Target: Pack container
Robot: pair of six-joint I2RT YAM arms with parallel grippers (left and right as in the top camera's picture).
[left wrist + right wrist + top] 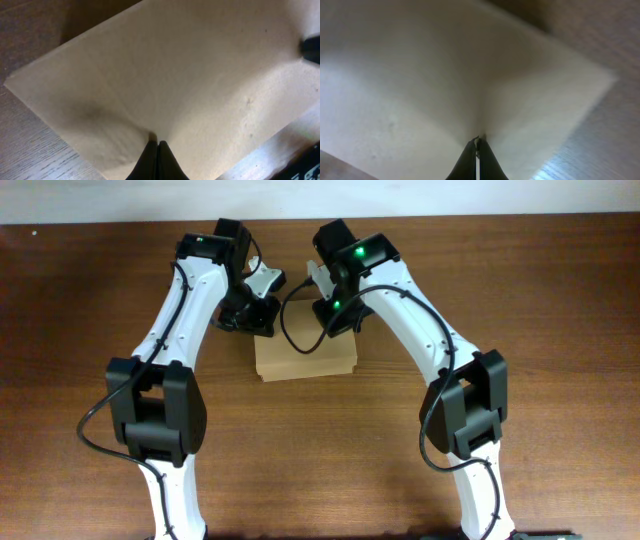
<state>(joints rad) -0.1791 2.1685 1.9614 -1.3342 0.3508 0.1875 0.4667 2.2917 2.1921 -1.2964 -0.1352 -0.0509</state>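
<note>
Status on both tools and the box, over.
Left tool shut, tips against container top. Right tool shut, tips on it too. Container lid looks closed, sitting on table. No obstruction seen.

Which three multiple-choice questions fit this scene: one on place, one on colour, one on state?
1. Where is the container?
A. At the tips of the left end effector and right end effector.
B. At the table's left edge.
C. Stacked on another box.

2. What colour is it?
A. Blue.
B. Tan-brown.
C. White.

3. What state is the left end effector in?
A. Wide open.
B. Holding a pen.
C. Shut.

Answers:
1 A, both wrist views show the tips on cardboard.
2 B, it is plain cardboard in every view.
3 C, no gap shows at its tips.
</note>
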